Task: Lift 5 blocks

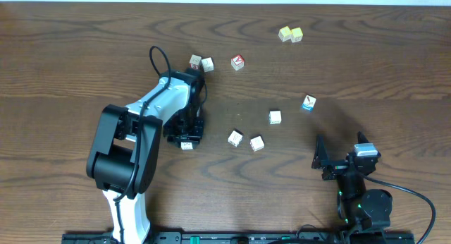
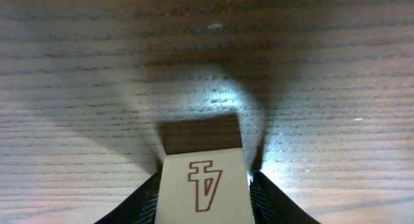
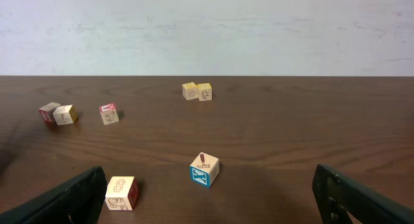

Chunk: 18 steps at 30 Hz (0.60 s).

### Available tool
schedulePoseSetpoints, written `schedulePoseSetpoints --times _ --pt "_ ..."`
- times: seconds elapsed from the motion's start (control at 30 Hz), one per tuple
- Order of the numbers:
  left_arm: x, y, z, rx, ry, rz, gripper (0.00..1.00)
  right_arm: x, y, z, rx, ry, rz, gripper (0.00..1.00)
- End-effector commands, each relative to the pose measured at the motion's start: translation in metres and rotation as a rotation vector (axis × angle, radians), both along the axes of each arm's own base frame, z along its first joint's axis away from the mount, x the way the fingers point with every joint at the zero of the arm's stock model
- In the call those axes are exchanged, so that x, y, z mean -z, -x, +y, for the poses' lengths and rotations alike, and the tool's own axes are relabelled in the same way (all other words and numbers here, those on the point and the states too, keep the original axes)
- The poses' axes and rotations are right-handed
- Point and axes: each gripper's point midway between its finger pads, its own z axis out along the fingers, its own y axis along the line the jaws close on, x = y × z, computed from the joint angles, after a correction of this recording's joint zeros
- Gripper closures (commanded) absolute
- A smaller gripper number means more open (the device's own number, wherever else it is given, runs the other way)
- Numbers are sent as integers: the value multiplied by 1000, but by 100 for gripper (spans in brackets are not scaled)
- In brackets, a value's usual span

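**Overhead view:** my left fingers (image 1: 186, 137) sit left of centre around a marked block (image 1: 187, 144). A blue-faced block (image 1: 308, 103), a centre block (image 1: 275, 117) and two lower blocks (image 1: 235, 138) (image 1: 256, 143) lie apart on the desk (image 1: 70, 46).

**Left wrist view:** only here does the marked block's red-outlined symbol show, at lower centre between my fingertips. I cannot tell whether I clamp it or merely flank it.

**Right wrist view:** my right fingers (image 3: 210, 201) stand spread wide and empty at the lower corners. The blue-faced block is at lower centre, with two yellow cubes (image 3: 190, 90) higher up.
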Motion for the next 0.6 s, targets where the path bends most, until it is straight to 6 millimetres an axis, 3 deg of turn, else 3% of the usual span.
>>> schedulePoseSetpoints --times 0.0,0.07,0.3,0.57 --pt "16 13 2 -36 22 74 55 1 0 -4 16 12 -2 1" --pt "16 13 2 -46 32 76 45 1 0 -4 16 12 -2 1" --pt "12 5 9 -82 39 68 45 1 0 -4 17 12 -3 1" --pt "-44 -37 39 -201 68 -32 45 1 0 -4 16 12 -2 1"
